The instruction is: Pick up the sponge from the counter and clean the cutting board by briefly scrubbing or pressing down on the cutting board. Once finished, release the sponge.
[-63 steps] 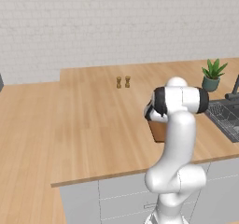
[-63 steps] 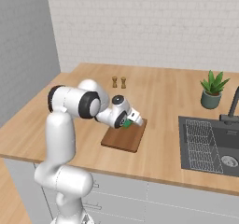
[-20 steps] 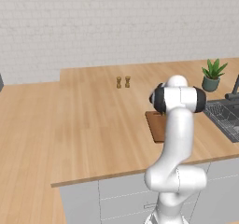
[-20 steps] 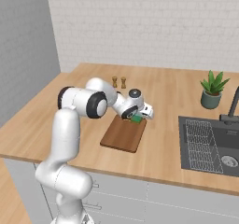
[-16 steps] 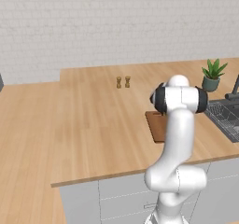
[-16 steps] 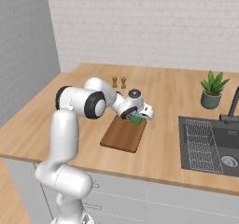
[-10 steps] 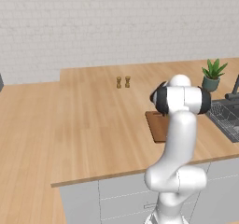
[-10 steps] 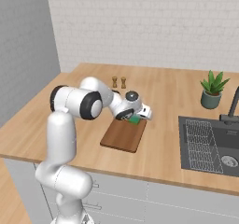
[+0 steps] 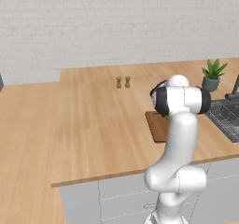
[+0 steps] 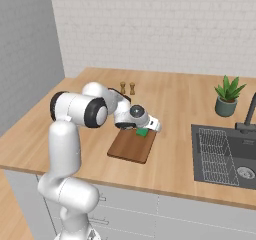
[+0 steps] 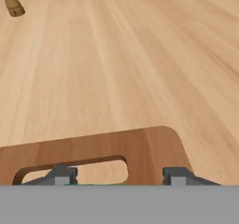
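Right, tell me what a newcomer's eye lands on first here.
The white arm's gripper, open by the small bright green sponge, at the far end of the dark reddish-brown wooden cutting board. That board lies on the light wood-grain counter, left of the dark sink and potted plant.

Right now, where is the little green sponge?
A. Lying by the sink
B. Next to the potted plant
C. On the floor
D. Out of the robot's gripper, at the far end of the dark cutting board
D: the sponge is at the far end of the cutting board, out of the open gripper; whether it touches the board I cannot tell.
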Available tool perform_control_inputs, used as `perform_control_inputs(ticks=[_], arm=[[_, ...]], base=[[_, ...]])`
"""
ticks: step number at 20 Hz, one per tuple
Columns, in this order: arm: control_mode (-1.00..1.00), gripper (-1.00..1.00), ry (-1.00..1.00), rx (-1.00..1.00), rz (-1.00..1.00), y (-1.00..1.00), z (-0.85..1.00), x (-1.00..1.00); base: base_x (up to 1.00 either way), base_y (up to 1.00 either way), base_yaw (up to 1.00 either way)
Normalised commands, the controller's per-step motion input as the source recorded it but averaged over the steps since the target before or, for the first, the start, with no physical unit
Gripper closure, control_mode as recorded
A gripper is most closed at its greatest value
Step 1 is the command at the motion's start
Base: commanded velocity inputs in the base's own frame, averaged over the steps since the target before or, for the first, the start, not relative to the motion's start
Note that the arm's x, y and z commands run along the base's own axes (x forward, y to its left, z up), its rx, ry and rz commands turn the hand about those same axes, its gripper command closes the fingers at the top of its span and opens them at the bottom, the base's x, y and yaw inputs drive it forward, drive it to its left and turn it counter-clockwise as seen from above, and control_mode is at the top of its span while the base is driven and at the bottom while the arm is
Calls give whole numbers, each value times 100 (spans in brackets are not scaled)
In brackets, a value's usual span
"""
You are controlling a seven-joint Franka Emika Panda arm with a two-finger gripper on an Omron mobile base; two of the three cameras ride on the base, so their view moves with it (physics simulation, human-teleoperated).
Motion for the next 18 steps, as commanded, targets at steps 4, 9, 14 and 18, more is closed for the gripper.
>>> perform_control_inputs(ticks=[4, 9, 14, 18], arm=[[-100, 100, 0, 0, 6, 0, -28, 6], [-100, 100, 0, 0, 6, 0, -19, 16], [-100, 100, 0, 0, 4, 0, -23, 4], [-100, 100, 0, -1, 1, -1, -24, -11]], base=[[0, 0, 0], [0, 0, 0], [0, 0, 0], [0, 0, 0]])
